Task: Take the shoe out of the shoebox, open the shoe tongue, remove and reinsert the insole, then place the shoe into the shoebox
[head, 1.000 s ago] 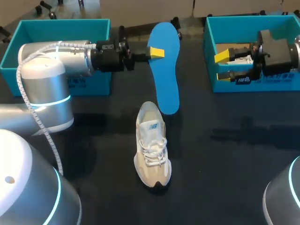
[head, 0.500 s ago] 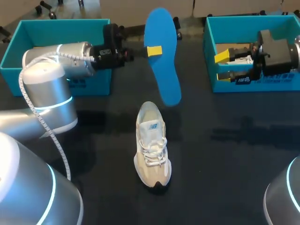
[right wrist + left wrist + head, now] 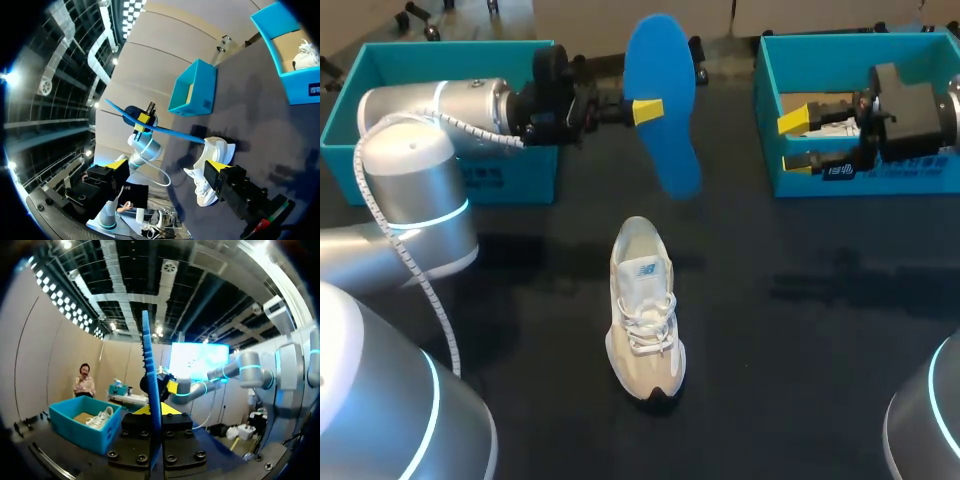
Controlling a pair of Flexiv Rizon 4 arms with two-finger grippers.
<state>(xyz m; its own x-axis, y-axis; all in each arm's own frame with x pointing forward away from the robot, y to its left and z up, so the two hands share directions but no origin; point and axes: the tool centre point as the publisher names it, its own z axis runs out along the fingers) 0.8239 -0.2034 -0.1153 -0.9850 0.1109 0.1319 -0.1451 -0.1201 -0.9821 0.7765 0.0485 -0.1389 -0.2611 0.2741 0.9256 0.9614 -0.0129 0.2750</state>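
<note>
1. Above the bench (image 3: 820,330), the left gripper (image 3: 648,110) is clamped on the blue insole (image 3: 670,160) at mid-length; so narrow a pinch could let it swivel or slip.
2. The sneaker (image 3: 645,305) stands unheld below; pushing the insole in may shove or tip it.
3. The right gripper (image 3: 798,140), fingers apart and empty, hangs at the right shoebox (image 3: 770,90), well away from the sneaker.
</note>
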